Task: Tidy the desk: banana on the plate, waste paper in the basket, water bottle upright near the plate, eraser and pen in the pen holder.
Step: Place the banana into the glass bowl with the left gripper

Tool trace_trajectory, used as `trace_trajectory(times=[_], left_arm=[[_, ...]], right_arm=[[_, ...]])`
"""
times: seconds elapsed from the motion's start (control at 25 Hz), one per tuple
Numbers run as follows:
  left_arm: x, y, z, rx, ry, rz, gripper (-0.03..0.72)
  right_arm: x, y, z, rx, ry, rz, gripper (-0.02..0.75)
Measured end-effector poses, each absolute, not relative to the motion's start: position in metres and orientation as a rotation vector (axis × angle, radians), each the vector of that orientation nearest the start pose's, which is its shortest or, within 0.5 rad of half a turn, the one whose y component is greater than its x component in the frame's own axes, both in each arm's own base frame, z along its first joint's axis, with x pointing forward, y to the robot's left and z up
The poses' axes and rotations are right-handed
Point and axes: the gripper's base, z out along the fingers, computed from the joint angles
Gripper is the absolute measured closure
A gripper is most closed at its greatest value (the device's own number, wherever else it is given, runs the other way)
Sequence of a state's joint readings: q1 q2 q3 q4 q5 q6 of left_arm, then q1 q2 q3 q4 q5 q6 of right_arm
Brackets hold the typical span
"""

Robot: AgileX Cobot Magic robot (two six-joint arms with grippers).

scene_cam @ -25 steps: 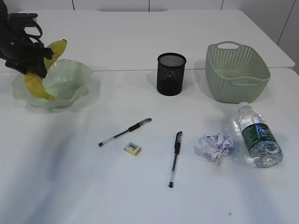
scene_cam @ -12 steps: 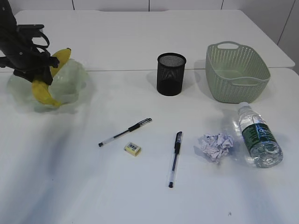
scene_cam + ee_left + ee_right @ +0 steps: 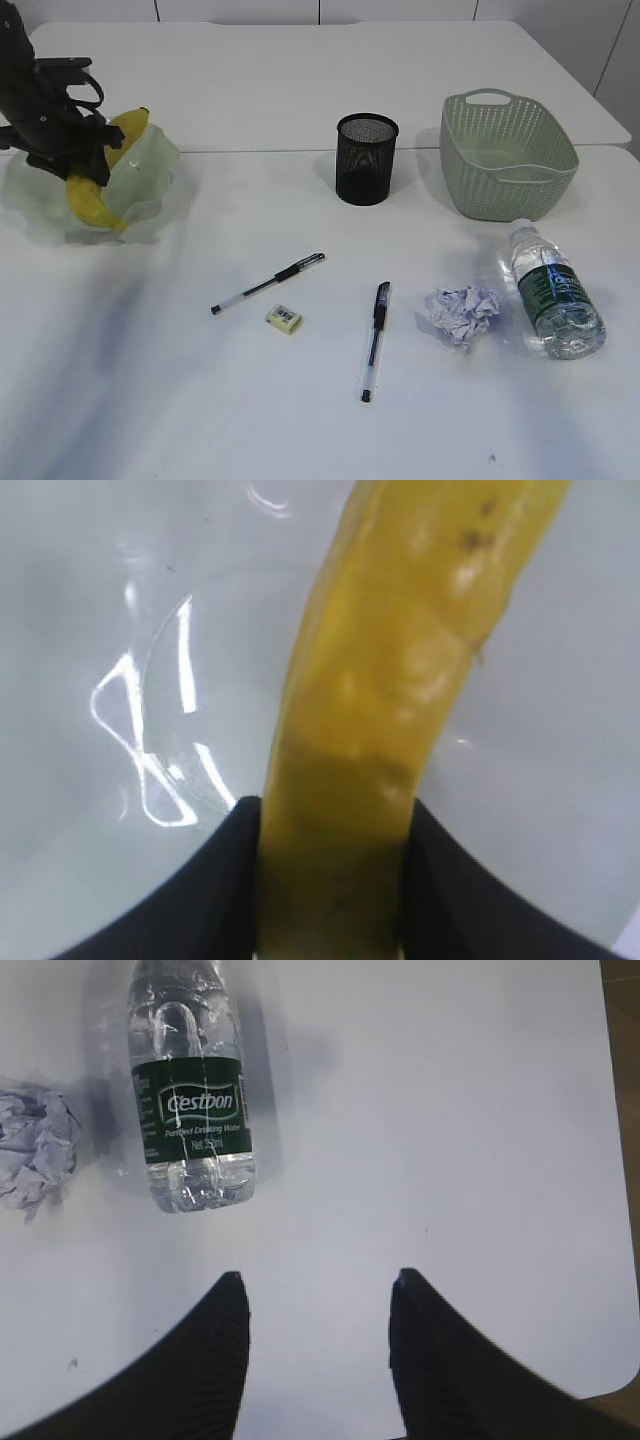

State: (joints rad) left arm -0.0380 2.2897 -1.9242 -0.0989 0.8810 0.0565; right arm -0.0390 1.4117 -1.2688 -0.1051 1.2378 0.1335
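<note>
My left gripper (image 3: pixel 85 165) is shut on the yellow banana (image 3: pixel 98 203) and holds it slanted over the pale green plate (image 3: pixel 150 170). Its lower end is down in the dish. In the left wrist view the banana (image 3: pixel 390 680) sits clamped between the black jaws of the left gripper (image 3: pixel 335 820) above the plate (image 3: pixel 100 600). The right gripper (image 3: pixel 320 1280) hangs open over bare desk (image 3: pixel 450 1110), short of the lying water bottle (image 3: pixel 192 1100) and the waste paper (image 3: pixel 35 1150). On the desk lie an eraser (image 3: pixel 284 318) and two pens (image 3: pixel 268 283) (image 3: pixel 375 340).
The black mesh pen holder (image 3: pixel 366 158) stands at mid-table, with the grey-green basket (image 3: pixel 508 155) to its right. The bottle (image 3: pixel 555 293) and the paper ball (image 3: pixel 464 313) lie in front of the basket. The desk's right edge (image 3: pixel 615 1160) is near my right gripper.
The left gripper has carried the banana a little right and lower into the plate. The plate has shifted left and looks tipped. Nothing else has moved.
</note>
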Motion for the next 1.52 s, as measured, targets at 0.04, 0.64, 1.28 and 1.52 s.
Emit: trace_trajectory(times=[0.04,0.64,1.28,1.52], left_arm=[[0.4981,-0.0238,0.1792,0.059,2.727,-0.116,0.427],[0.4996,-0.0166,0.1799,0.028,2.711,-0.124,0.421],[0.5040,-0.0192,0.1823,-0.008,2.656,-0.172,0.415],[0.5063,-0.0205,0.1858,-0.023,2.631,-0.195,0.415]], right_arm=[[0.2693,-0.0195,0.3289,0.217,2.849,-0.130,0.388],[0.2693,-0.0195,0.3289,0.217,2.849,-0.130,0.388],[0.2693,-0.0195,0.3289,0.217,2.849,-0.130,0.388],[0.2693,-0.0195,0.3289,0.217,2.849,-0.130,0.388]])
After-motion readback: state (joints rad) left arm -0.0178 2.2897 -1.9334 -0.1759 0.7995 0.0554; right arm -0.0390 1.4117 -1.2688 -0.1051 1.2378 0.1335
